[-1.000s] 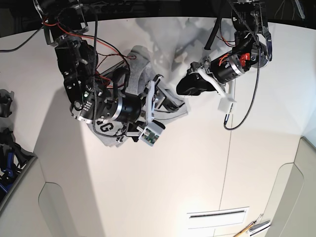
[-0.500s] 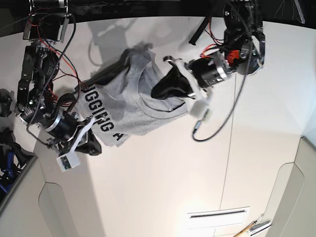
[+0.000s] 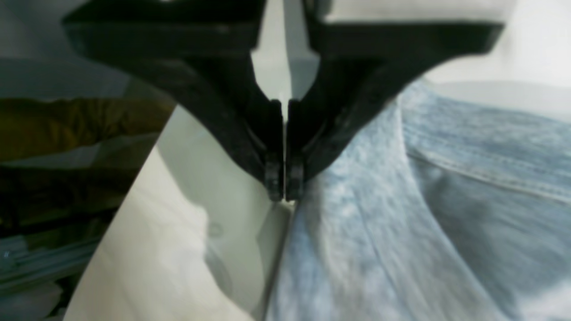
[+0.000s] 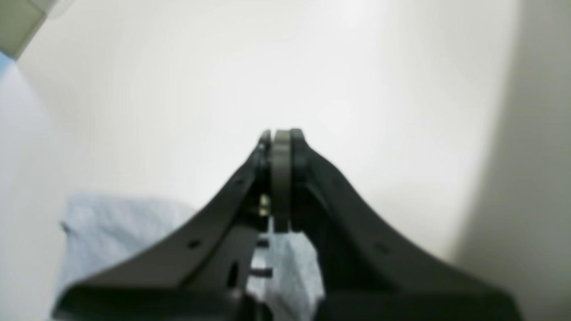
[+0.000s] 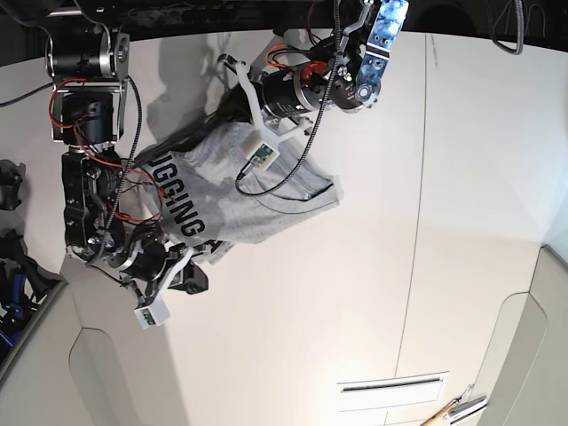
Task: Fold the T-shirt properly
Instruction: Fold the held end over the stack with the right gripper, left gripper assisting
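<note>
Nearest the front in the base view, the right end effector (image 5: 191, 271) sits low near the bench's (image 5: 355, 293) left edge, its jaws closed and empty just off the near edge of the T-shirt (image 5: 231, 200); its wrist view shows no cloth pinched between the tips. From there the shirt stretches up toward the far edge, lettered side up, with the black print reading across the left part and the ribbed collar curving on the right. It looks half spread, partly lifted and still rumpled, with no tidy fold laid. At the far end the left end effector (image 5: 232, 111) is pressed together at a cloth edge; the grip looks likely from its wrist view (image 3: 284, 187), though blur leaves it uncertain. I judge the task early: flattening is underway, and all the folds remain.
</note>
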